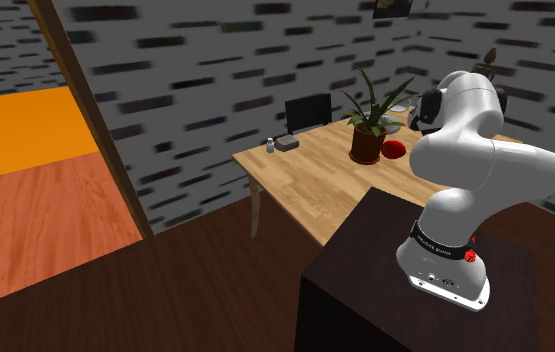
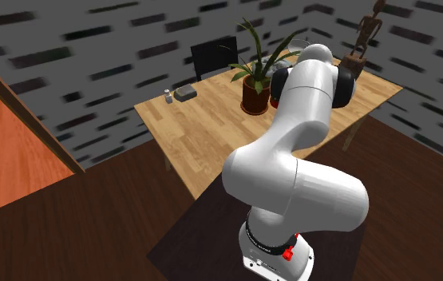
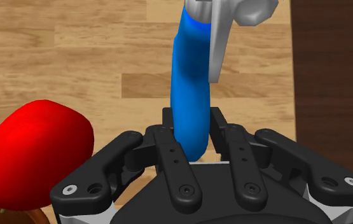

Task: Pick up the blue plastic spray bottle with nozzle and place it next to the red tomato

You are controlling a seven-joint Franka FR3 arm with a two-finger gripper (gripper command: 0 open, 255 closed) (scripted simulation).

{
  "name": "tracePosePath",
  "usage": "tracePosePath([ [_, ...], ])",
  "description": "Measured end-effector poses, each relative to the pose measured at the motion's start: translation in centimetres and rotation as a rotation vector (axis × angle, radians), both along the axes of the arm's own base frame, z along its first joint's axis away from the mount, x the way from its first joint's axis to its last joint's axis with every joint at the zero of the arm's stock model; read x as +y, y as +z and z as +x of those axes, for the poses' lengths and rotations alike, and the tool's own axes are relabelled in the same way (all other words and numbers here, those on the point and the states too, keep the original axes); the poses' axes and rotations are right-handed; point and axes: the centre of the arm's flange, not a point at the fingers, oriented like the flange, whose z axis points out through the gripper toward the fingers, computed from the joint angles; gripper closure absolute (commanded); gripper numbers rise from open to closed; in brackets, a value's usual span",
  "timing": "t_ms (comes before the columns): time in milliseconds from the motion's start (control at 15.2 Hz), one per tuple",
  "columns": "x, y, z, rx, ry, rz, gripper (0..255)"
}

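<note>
Starting far off the red tomato (image 1: 395, 149), at the shoulder view's left: orange-and-wood floor (image 1: 25, 200), a slanted wooden beam (image 1: 87, 100), then grey wall (image 1: 195, 80) streaked with black. Moving along to the wooden desk (image 1: 305, 190). Spotting a tiny bottle (image 1: 270, 146) and a small grey box (image 1: 286, 143) at its back edge, well apart from the tomato, with a flat black shape (image 1: 308, 110) right behind them. Next up, a potted plant (image 1: 368, 128), just beside the tomato on the shoulder view's left. Then the white arm (image 1: 475, 160), rising from its dark stand (image 1: 365, 300) and bending over the desk past the tomato.

Over to the wrist view now. Tomato close by the tool (image 3: 192, 125), off to one finger's side, clear of it. And the tool itself: clamped on the blue spray bottle (image 3: 189, 76), both black fingers (image 3: 172, 156) pressed against the end opposite the nozzle. Bottle stretching away from the tool over the desk, grey nozzle head (image 3: 232, 16) at the far end. Near the tomato, not touching. Lifted or resting on the desk? Hard to tell. Beyond the desk edge, dark floor (image 3: 334, 76).
</note>
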Motion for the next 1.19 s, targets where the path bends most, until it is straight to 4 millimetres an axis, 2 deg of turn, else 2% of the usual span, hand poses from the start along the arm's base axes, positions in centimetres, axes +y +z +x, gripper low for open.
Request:
tracePosePath([
  [594,-0.1,-4.7,0.0,0.000,0.000,-0.002,255],
  [1056,-0.4,-4.7,0.0,-0.002,0.002,-0.012,255],
  [1122,-0.3,-4.7,0.0,-0.002,0.002,-0.012,0],
  [1188,-0.2,-5.0,0.0,-0.001,0.001,-0.007,0],
])
